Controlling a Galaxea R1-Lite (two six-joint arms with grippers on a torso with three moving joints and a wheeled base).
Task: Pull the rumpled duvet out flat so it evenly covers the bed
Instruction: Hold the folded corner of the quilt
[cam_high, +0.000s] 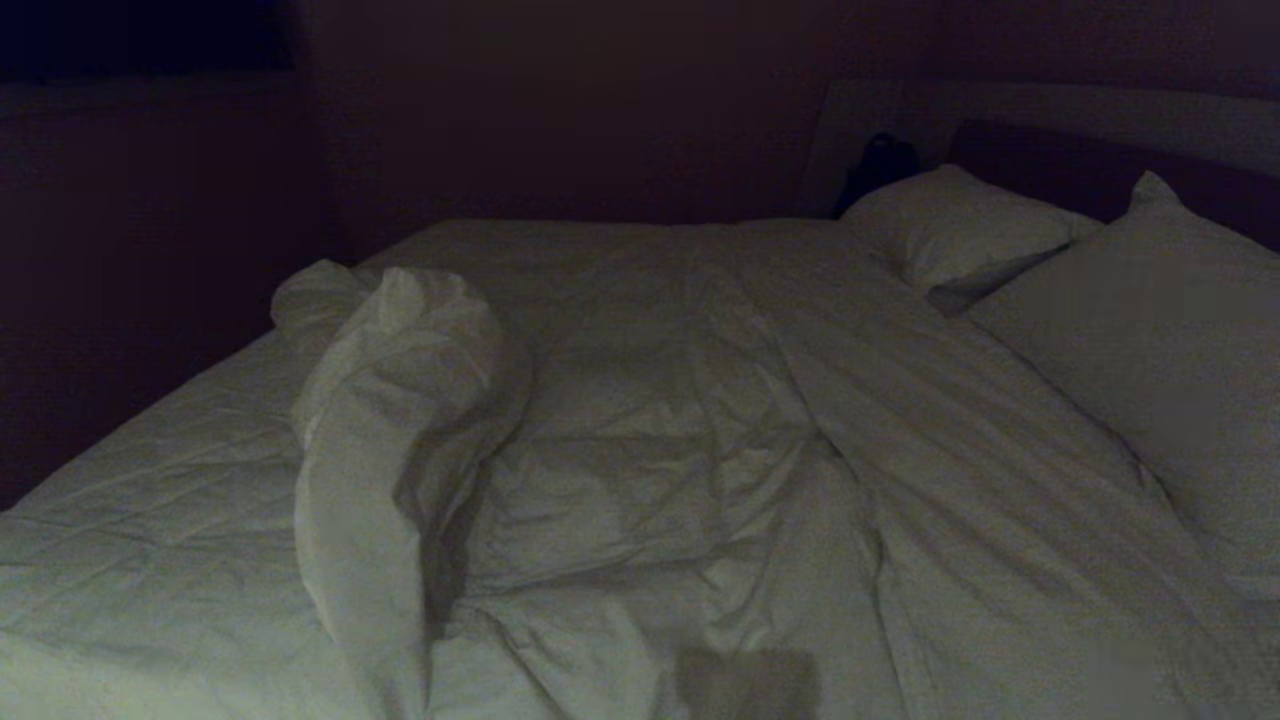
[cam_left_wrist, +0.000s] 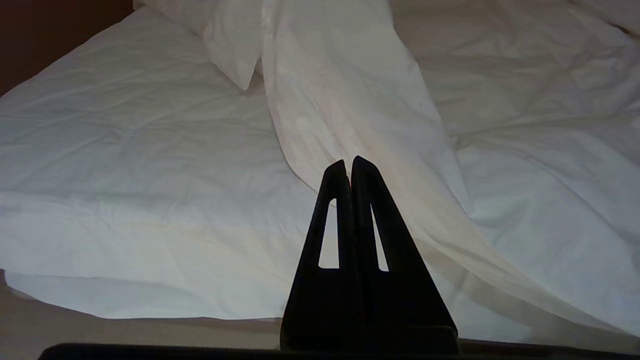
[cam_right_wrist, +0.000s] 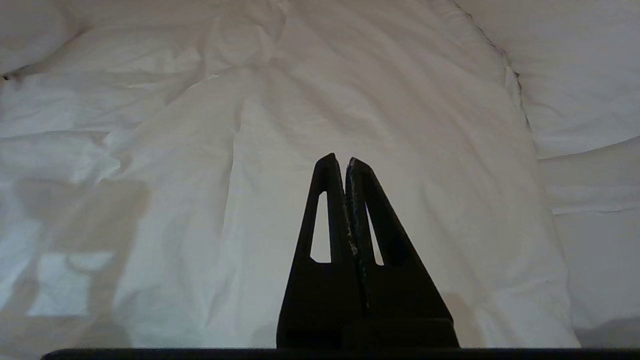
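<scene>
The white duvet (cam_high: 650, 430) lies rumpled across the bed (cam_high: 140, 500). Its left part is folded back on itself into a thick ridge (cam_high: 400, 400), which leaves the creased sheet bare on the bed's left side. In the left wrist view my left gripper (cam_left_wrist: 348, 162) is shut and empty, hovering before that folded ridge (cam_left_wrist: 350, 100) near the mattress edge. In the right wrist view my right gripper (cam_right_wrist: 340, 161) is also shut and empty, above the wrinkled duvet (cam_right_wrist: 375, 100). Neither gripper touches the cloth. Neither arm shows in the head view.
Two white pillows (cam_high: 960, 235) (cam_high: 1160, 340) lie at the bed's right end against a dark headboard (cam_high: 1100, 150). A small dark object (cam_high: 880, 160) stands behind the far pillow. A dark wall lies beyond the bed's far side. A strip of floor (cam_left_wrist: 75, 335) shows below the mattress edge.
</scene>
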